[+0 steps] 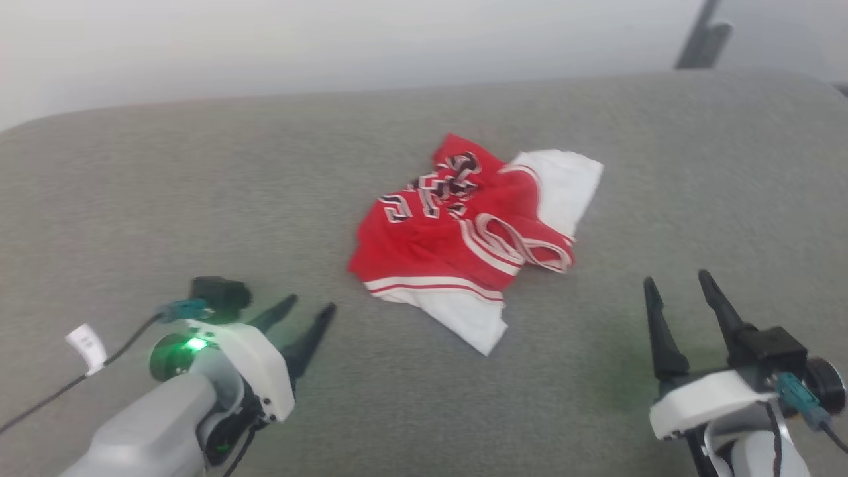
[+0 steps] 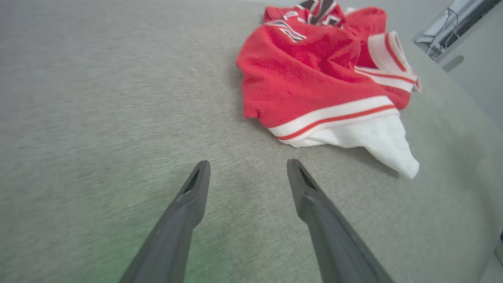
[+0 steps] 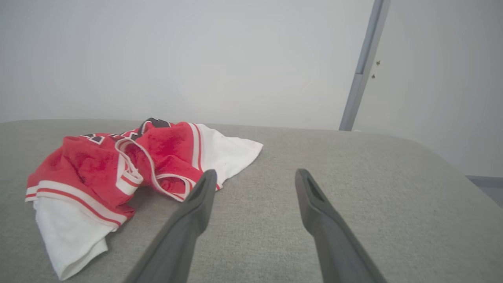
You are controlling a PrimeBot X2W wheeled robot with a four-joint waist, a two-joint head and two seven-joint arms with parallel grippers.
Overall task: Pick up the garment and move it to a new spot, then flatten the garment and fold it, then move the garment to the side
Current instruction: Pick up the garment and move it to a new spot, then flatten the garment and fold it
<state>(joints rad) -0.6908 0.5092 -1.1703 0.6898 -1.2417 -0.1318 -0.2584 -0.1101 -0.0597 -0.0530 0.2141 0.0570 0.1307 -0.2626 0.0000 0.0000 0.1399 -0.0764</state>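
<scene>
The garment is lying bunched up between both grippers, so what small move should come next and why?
Probably ease the open left gripper toward the garment, at its near striped hem: it lies crumpled, untouched, and the right gripper, also open, sits clear.

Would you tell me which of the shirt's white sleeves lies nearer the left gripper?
The near sleeve, pointing toward the robot below the striped band; the other sleeve lies at the far right.

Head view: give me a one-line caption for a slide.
Crumpled red-and-white garment lies on a grey surface, left gripper and right gripper open on either side, clear of it.
</scene>
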